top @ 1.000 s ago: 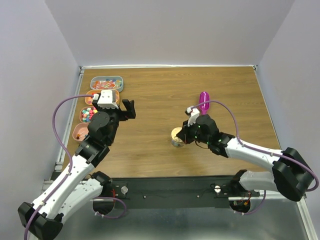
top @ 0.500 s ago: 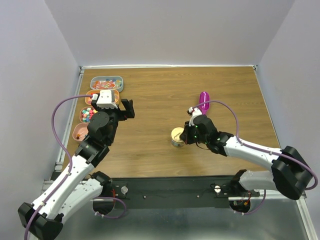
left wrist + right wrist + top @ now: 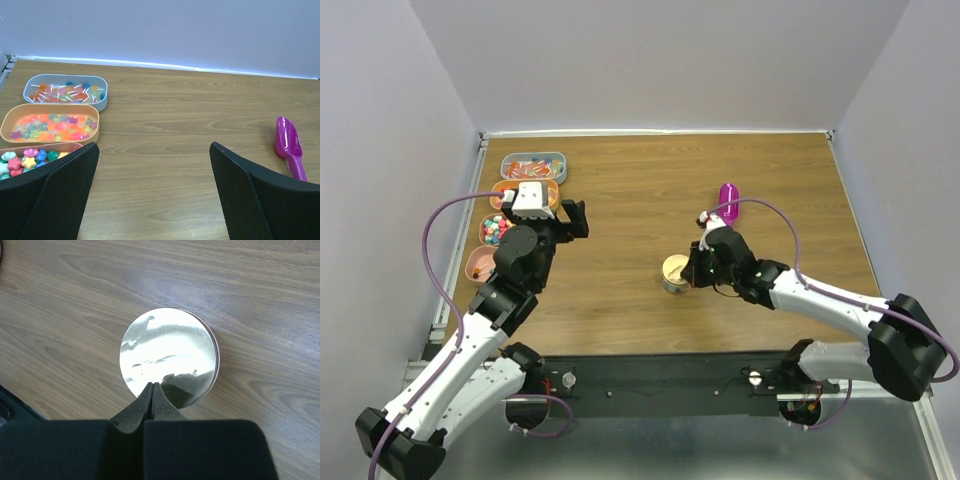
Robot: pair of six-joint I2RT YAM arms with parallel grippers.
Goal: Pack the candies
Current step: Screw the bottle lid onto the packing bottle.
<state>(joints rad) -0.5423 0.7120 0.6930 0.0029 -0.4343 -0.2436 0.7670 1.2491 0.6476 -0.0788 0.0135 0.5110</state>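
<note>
The candies lie in a row of small trays at the table's left: red-orange wrapped pieces (image 3: pixel 532 166) (image 3: pixel 65 92), orange-yellow gummies (image 3: pixel 52 127) and pastel sweets (image 3: pixel 496 229) (image 3: pixel 27 159). My left gripper (image 3: pixel 575 218) (image 3: pixel 155 150) is open and empty, above bare table just right of the trays. My right gripper (image 3: pixel 692 274) (image 3: pixel 152 385) is shut, its tips over the near edge of a round shiny cream lid (image 3: pixel 673 270) (image 3: pixel 169 355) on a tin; I cannot tell whether they touch it. Whatever is under the lid is hidden.
A magenta scoop (image 3: pixel 728 196) (image 3: pixel 290 147) lies on the table behind the right arm. A fourth orange tray (image 3: pixel 478 264) sits nearest me at the left, partly behind the left arm. The table's left edge runs beside the trays.
My right gripper stays shut over the lid while its wrist shifts slightly right. My left gripper has stayed in place, still open.
</note>
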